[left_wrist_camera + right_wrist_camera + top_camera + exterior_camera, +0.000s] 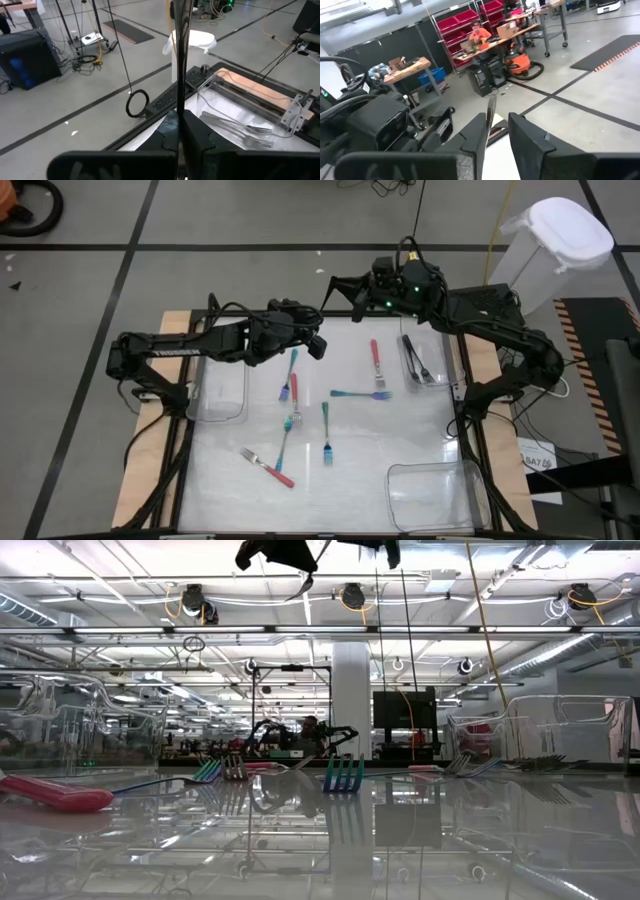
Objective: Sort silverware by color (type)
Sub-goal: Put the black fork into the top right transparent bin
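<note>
Handover above the table (400, 430): left gripper (322, 346), jaws clamped on 1 dark fork (180, 60); right gripper (333, 284), jaws narrowly parted, should seat on its handle before release.

Little lettering can be read anywhere (the floor tag (537, 461) is only partly legible).

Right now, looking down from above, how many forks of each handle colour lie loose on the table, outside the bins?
Teal forks: 4
Pink forks: 3
Total: 7
</note>
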Tool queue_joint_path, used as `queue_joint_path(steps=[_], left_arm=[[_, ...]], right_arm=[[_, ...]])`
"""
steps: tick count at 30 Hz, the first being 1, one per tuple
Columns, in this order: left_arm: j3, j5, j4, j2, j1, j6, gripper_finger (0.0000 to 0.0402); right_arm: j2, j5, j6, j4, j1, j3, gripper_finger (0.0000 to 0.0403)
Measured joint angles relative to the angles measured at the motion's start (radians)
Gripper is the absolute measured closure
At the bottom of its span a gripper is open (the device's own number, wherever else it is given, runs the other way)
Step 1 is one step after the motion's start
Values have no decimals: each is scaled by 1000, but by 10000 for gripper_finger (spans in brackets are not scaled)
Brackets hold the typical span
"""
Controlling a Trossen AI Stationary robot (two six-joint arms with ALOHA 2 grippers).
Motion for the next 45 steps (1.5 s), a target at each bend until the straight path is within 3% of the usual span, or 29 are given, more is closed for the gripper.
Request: queue_joint_path(steps=[8, 17, 28, 38, 45], left_arm=[[0, 0, -2, 0, 7, 6, 399], [0, -38, -48, 0, 20, -20, 399], [0, -38, -46, 0, 26, -14, 399], [0, -37, -47, 0, 26, 8, 399], [0, -36, -47, 0, 26, 8, 399]], right_arm=[[46, -5, 47, 43, 1, 0, 301], [50, -6, 57, 75, 1, 0, 313], [50, -5, 57, 74, -1, 0, 395], [57, 0, 87, 80, -1, 0, 322], [61, 0, 95, 90, -1, 0, 303]])
